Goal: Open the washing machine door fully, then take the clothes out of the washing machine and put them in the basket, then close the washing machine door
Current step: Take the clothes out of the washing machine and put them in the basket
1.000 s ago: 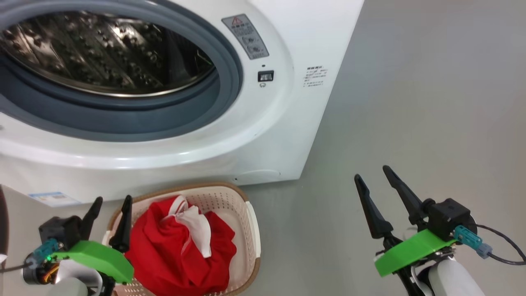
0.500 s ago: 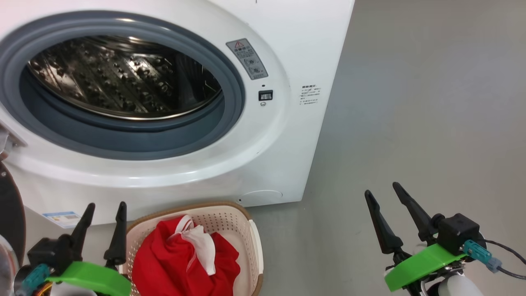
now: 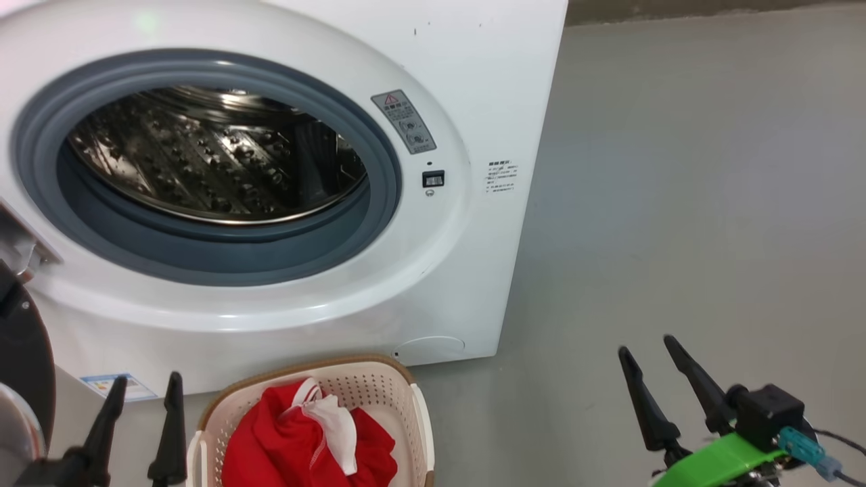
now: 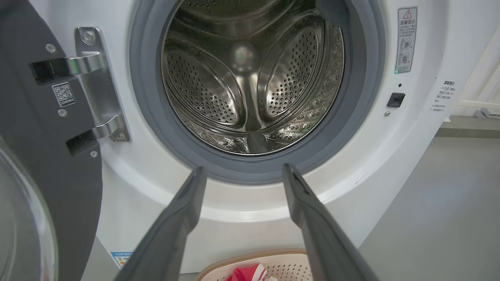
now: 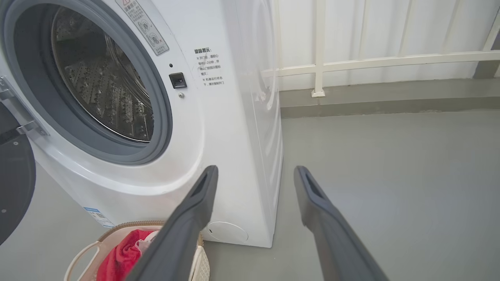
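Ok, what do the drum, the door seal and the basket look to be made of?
Drum: looks like polished steel, mirror-bright and punched with small holes. Door seal: likely rubber, matte grey, no glare. Basket: seems moulded plastic, cream, perforated walls, brown woven-look rim.

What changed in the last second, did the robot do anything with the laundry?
Mainly the head camera tilted up, so the whole scene slid down the picture. Nothing was grabbed or released. The left end effector and right end effector stayed open and empty, the clothes stayed in the basket, and the washing machine door stayed open.
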